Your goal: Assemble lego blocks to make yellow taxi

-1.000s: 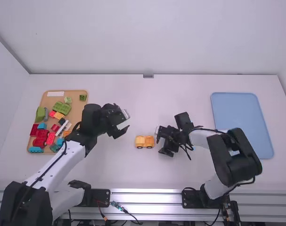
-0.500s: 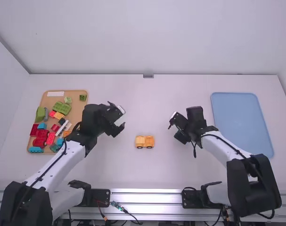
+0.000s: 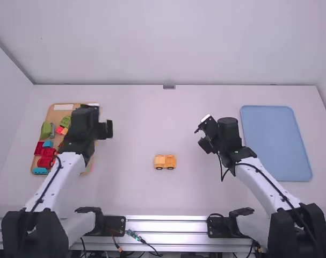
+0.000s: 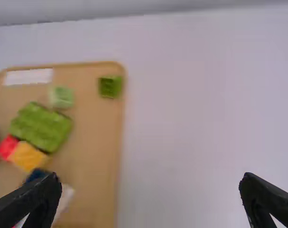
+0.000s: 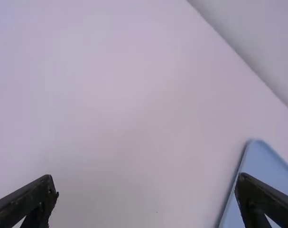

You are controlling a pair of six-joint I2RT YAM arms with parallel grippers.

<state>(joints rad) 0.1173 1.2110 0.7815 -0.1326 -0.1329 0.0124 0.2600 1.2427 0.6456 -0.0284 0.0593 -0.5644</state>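
Blocks (image 3: 46, 152) in brown tray (image 3: 54, 115), blue tray (image 3: 275, 142)

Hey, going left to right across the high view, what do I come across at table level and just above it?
Tan tray of toy blocks, small orange-yellow toy vehicle with dark wheels, right gripper, light blue tray.

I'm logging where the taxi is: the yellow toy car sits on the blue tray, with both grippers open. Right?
Not quite: in the high view, the yellow toy car sits on the white table, off the blue tray. The left gripper and right gripper are open, as you said.
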